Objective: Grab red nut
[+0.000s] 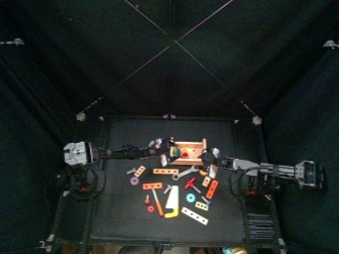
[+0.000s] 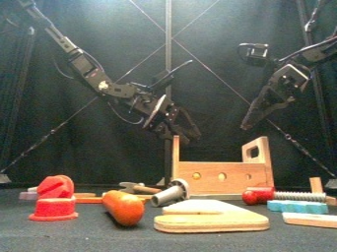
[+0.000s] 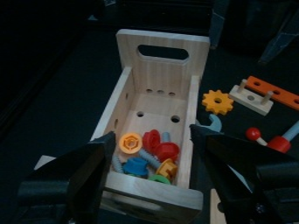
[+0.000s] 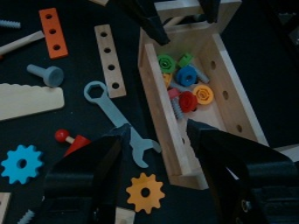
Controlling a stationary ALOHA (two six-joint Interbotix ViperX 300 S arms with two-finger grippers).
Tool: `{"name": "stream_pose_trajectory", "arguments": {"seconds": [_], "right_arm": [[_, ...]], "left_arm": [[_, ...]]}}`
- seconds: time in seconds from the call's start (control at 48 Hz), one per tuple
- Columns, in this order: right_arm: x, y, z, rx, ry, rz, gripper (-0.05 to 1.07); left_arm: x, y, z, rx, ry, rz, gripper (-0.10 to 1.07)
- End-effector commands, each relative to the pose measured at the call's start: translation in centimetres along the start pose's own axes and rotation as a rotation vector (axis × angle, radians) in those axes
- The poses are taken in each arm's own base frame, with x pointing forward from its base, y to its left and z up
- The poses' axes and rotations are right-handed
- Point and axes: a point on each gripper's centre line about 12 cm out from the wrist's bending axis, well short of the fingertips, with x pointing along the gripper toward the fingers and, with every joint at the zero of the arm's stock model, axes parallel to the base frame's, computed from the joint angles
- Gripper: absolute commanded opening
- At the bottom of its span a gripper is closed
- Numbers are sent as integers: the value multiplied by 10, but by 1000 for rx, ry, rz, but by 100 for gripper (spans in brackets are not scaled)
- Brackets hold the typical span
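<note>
Red nut [image 3: 167,150] lies among parts in wooden toolbox [image 3: 140,83].

Dim overall, black curtains swallowing most light, the wooden box [image 3: 158,105] the brightest surface under soft overhead light, with faint shadows, no glare, and each wrist view's own end effector blurred and out of focus.

left fingers [image 3: 149,171] spread, right fingers [image 4: 152,162] apart
</note>
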Motion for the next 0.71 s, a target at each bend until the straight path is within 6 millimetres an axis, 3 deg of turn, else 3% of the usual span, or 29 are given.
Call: {"name": "stream_pose_trajectory", "arguments": {"seconds": [0.0, 0.104, 0.25, 0.479, 0.688], "right_arm": [[-2, -1, 7, -3, -23, -4, 89], [-2, -1, 9, -2, -26, -5, 89], [-2, -3, 8, -5, -25, -9, 89], [-2, -4, 8, 3, -25, -13, 89], [-2, -4, 8, 21, -25, -10, 89]], "left_arm": [[-9, 1, 19, 2, -51, 1, 100], [-25, -1, 29, 22, -75, -5, 100], [-55, -30, 32, 100, -94, -84, 100], [-109, -90, -8, 241, -38, -273, 100], [-137, -140, -31, 319, -11, -432, 100]]}}
